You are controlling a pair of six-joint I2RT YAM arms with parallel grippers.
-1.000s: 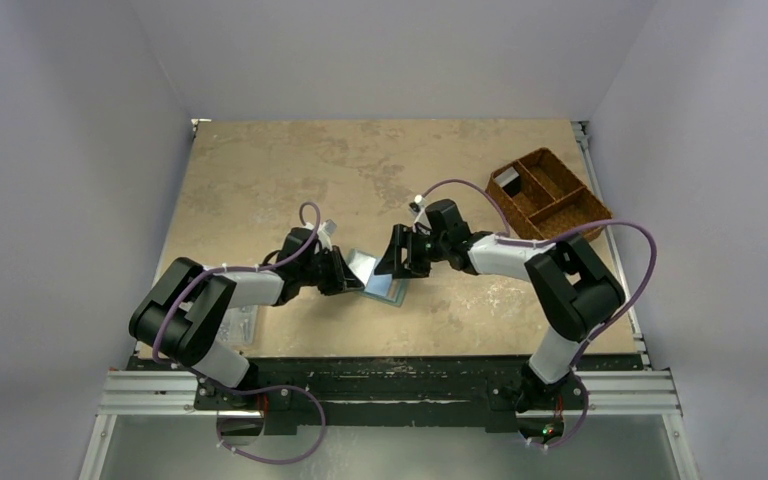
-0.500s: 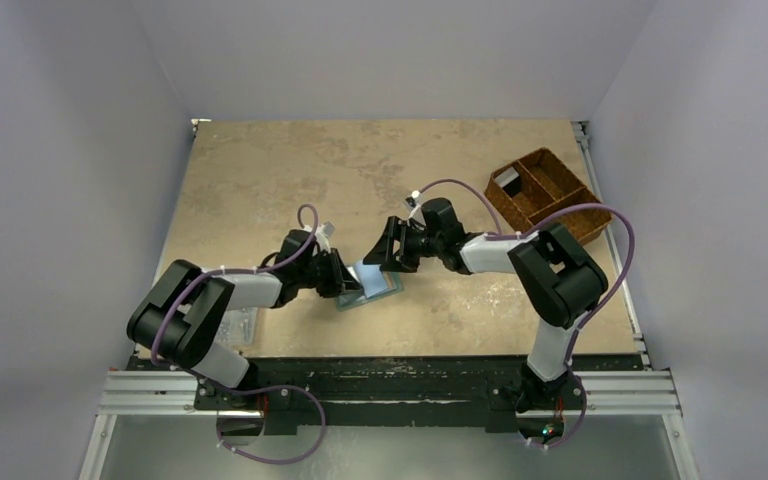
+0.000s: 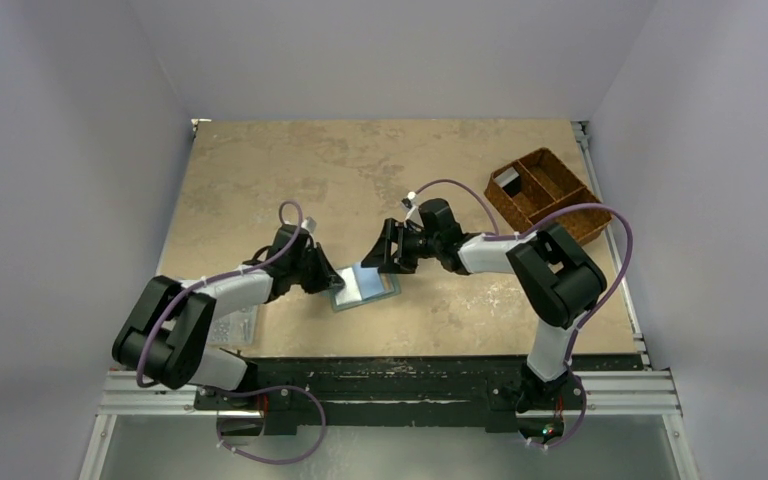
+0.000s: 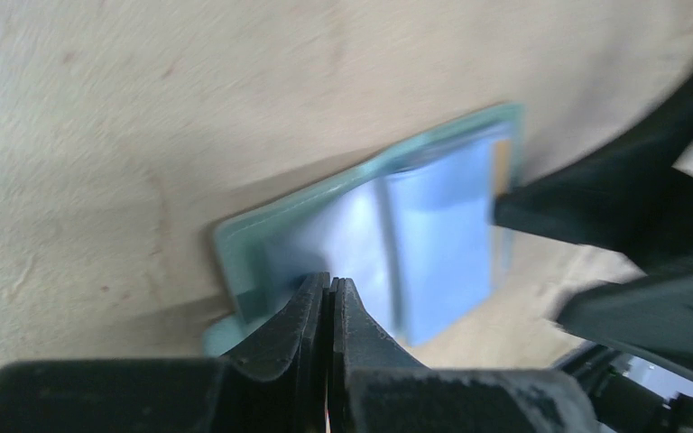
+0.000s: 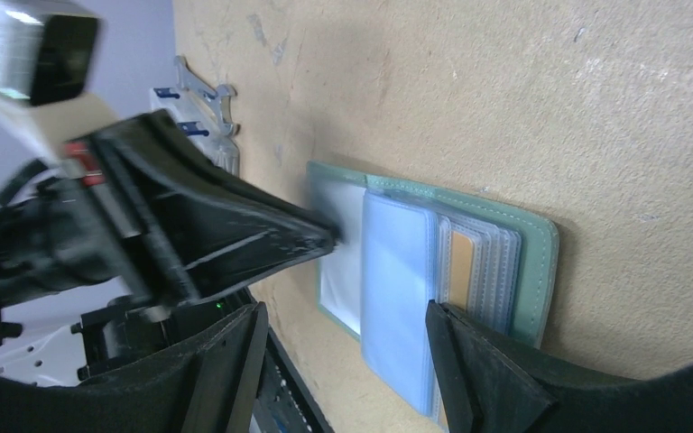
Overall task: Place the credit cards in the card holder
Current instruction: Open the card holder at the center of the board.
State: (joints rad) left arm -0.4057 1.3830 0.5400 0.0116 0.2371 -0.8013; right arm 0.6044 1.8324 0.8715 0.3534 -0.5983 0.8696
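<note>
Your closed left pincer point(image 4: 331, 289) presses its tip on the holder point(image 5: 534, 271), pinning it open beneath your wide right pincer point(image 5: 345, 311).

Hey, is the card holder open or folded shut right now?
Open. The card holder lies spread flat on the table, clear pockets fanned out, a tan-orange card showing in one.

The table point(image 3: 290, 170) has a beige top with darker stains. A brown woven basket point(image 3: 550, 197) with dividers stands by the right edge, toward the far corner; one compartment holds a small dark thing point(image 3: 506, 178). A clear plastic box point(image 3: 242, 324) lies near the near left corner
</note>
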